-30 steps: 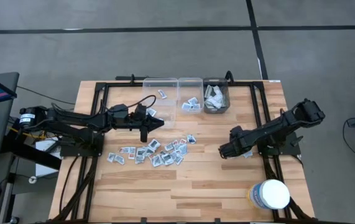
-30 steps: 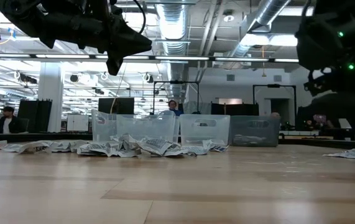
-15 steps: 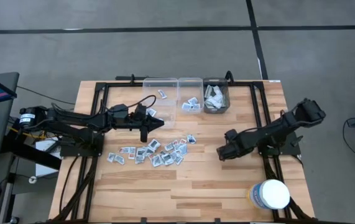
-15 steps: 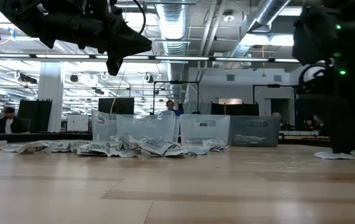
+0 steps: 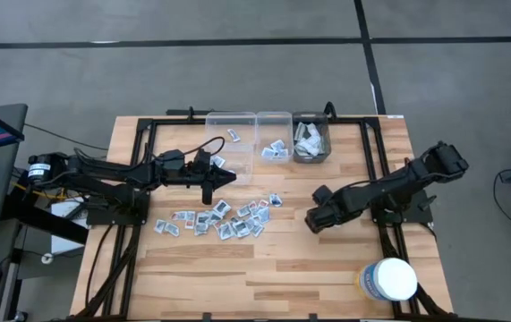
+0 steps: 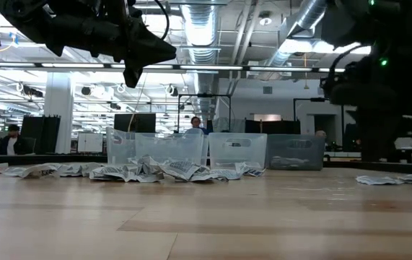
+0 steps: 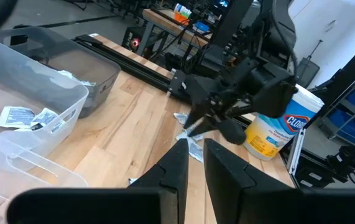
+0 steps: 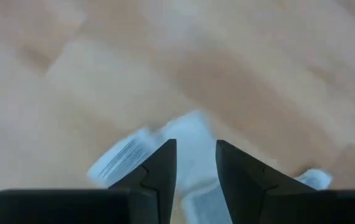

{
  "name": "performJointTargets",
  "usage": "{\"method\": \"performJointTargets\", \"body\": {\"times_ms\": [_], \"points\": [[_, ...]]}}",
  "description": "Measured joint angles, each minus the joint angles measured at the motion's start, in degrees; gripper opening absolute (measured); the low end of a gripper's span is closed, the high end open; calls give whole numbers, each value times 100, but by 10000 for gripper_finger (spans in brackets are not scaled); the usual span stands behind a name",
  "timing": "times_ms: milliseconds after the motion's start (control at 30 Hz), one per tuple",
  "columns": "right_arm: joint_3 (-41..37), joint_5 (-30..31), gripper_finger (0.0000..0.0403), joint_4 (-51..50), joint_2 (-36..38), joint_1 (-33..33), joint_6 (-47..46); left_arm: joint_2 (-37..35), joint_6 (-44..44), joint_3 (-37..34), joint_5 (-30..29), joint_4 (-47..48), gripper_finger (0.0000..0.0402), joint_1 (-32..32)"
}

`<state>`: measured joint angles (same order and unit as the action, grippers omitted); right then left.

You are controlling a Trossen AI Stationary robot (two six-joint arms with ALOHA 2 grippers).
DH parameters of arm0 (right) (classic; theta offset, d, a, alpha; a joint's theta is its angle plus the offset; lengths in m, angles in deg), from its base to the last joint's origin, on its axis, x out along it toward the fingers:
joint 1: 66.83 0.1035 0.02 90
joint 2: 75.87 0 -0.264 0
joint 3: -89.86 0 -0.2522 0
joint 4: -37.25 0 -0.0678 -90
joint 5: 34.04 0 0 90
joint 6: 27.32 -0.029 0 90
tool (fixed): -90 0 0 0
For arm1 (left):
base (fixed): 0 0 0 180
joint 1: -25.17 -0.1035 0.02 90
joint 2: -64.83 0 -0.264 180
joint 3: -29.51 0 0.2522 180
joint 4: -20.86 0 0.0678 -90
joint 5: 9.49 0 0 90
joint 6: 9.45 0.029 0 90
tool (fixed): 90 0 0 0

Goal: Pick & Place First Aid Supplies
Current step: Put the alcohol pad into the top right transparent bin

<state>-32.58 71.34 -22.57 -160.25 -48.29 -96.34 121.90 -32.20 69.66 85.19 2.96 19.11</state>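
From above, the packets (image 5: 224,219) lie scattered mid-tabletop (image 5: 264,268), awaiting sorting; the left end effector (image 5: 208,195) hovers beside them, fingers narrowly apart. The right wrist shows the right end effector (image 8: 196,158) hovering above a white packet (image 8: 186,140).

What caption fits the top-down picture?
Two arms over a table, packets scattered between them, three bins behind.
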Motion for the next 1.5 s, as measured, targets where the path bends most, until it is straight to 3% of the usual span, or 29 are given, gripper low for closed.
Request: {"method": "performJointTargets", "body": {"times_ms": [200,567,833,1033,1167,1367,1500], "points": [[112,-946,107,-75,0,156,903,0,0,0,0,19,51,0],[91,-977,107,-754,-33,401,1072,0,0,0,2,39,51,0],[-132,-1091,107,-232,-120,394,1697,2,0,0,2,39,51,0],[-552,-1087,106,245,-96,469,1511,2,-2,0,2,57,51,0],[-570,-1104,84,241,-66,480,1362,2,-2,0,2,65,51,0],[-473,-1134,9,60,-66,480,1305,2,-2,0,2,65,51,0],[-223,-1132,10,-62,-80,431,1340,2,-2,0,2,67,51,0]]}}
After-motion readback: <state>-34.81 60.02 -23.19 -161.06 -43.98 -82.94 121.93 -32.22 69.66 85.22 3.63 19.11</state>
